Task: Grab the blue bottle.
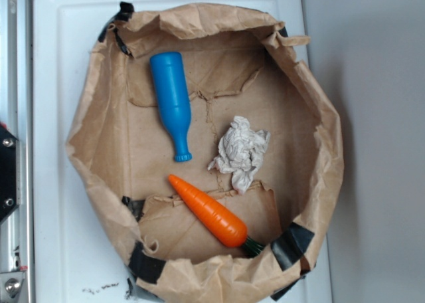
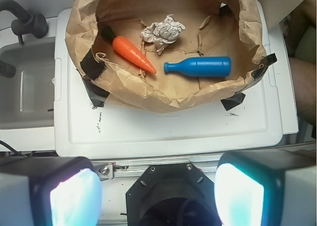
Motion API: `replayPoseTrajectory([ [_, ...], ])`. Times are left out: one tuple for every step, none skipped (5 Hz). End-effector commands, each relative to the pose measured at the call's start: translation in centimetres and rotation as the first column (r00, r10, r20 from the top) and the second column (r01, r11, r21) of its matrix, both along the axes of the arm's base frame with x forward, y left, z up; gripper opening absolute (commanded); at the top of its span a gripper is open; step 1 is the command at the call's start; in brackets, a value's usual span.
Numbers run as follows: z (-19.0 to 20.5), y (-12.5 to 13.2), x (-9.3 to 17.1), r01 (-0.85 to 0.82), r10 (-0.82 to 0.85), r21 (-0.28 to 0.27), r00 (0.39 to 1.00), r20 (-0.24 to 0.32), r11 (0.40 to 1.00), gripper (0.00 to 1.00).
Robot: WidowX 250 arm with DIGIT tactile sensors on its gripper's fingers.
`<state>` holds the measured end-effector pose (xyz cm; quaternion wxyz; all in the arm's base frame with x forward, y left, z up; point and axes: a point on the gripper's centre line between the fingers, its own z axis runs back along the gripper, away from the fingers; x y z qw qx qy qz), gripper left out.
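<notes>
Three things lie in a brown paper tray [image 1: 93, 137] on the white bench [image 2: 163, 132]: the blue bottle [image 1: 172, 103], a carrot [image 1: 209, 211], crumpled paper [image 1: 240, 150]. End effector [image 2: 158, 196] apparently wide open, empty, well short of the tray.

blue bottle [image 2: 198, 67] lies on its side beside the carrot [image 2: 132, 54] in the paper bin [image 2: 163, 94].

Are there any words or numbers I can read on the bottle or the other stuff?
No readable text anywhere.
Blue bottle: plain, no label.
Carrot: plain.
Crumpled paper: dark marks show in the wrist view, but they are too blurred to read.
White surface: small black specks near the bag, scuffs, not letters.
</notes>
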<state>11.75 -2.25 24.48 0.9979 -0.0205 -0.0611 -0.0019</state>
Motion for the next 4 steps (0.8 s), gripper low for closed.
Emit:
replayPoseTrajectory([
  [0.0,0.0,0.0,0.000,0.000,0.000,1.000,0.000,1.000,1.00],
  [-1.0,0.2,2.8,-0.071,0.071,0.015,0.997,-0.006,0.997,1.00],
  [-2.3,-0.1,4.2,-0.052,0.052,0.032,0.999,-0.015,0.998,1.00],
  [-3.0,0.6,5.9,-0.101,0.102,0.045,0.995,-0.008,0.994,1.00],
])
